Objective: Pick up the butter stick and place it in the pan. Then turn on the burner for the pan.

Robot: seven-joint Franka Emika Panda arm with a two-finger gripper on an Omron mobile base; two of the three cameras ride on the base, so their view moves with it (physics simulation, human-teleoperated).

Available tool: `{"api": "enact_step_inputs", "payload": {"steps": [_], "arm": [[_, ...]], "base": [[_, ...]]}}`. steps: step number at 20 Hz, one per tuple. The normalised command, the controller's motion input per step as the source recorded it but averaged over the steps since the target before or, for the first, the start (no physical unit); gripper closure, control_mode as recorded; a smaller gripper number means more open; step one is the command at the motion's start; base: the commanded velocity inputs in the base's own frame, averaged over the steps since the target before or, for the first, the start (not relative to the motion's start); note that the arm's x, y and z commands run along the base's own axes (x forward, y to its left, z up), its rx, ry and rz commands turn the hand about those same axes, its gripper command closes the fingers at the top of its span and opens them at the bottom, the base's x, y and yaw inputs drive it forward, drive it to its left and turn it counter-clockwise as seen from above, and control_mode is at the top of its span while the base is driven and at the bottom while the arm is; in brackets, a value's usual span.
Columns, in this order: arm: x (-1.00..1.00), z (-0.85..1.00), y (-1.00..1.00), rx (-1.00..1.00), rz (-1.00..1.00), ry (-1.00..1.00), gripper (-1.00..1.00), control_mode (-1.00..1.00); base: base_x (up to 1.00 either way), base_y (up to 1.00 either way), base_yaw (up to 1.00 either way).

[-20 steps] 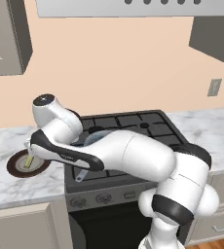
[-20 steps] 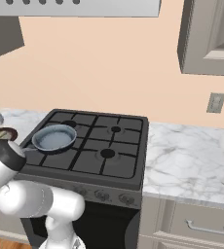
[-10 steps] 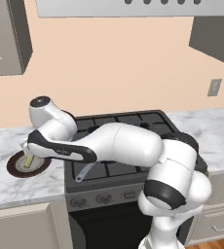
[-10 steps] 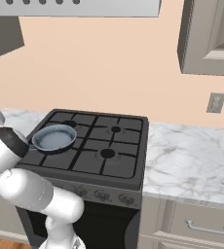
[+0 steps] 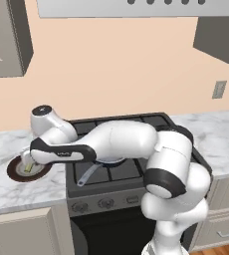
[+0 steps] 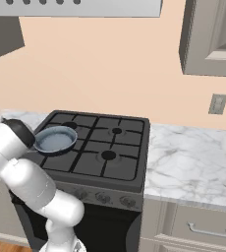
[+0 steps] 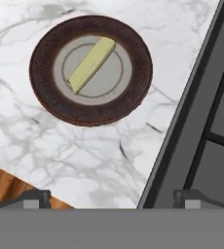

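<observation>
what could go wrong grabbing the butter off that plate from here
The butter stick lies diagonally on the plate, so the fingers may need turning or they could knock it aside. The plate's raised rim could catch a finger coming down. The plate sits beside the stove edge, leaving little room.

Straight ahead of the gripper point(image 7: 111, 198), the butter stick point(image 7: 91, 64) lies bare on the dark-rimmed plate point(image 7: 43, 92), with nothing over it and open marble counter point(image 7: 99, 151) all round. The raised black stove point(image 7: 201, 116) edge runs close along one side of the fingertips point(image 7: 36, 197), which stand well apart.
</observation>
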Motion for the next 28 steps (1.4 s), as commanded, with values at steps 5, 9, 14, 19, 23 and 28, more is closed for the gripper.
{"api": "enact_step_inputs", "payload": {"steps": [5, 9, 14, 19, 23, 28], "arm": [[0.25, -0.25, 0.35, 0.0, 0.0, 0.04, -1.0, -1.0], [0.36, -0.11, 0.12, 0.0, -0.08, 0.06, -1.0, -1.0], [0.41, 0.0, 0.42, 0.0, -0.21, 0.1, -1.0, -1.0], [0.37, 0.0, 0.52, 0.0, -0.21, 0.13, -1.0, -1.0], [0.38, 0.06, 0.36, -0.07, -0.11, 0.17, -1.0, -1.0], [0.31, 0.05, 0.24, -0.12, -0.09, 0.25, -1.0, -1.0]], "base": [[0.0, 0.0, 0.0], [0.0, 0.0, 0.0], [0.0, 0.0, 0.0], [0.0, 0.0, 0.0], [0.0, 0.0, 0.0], [0.0, 0.0, 0.0]]}}
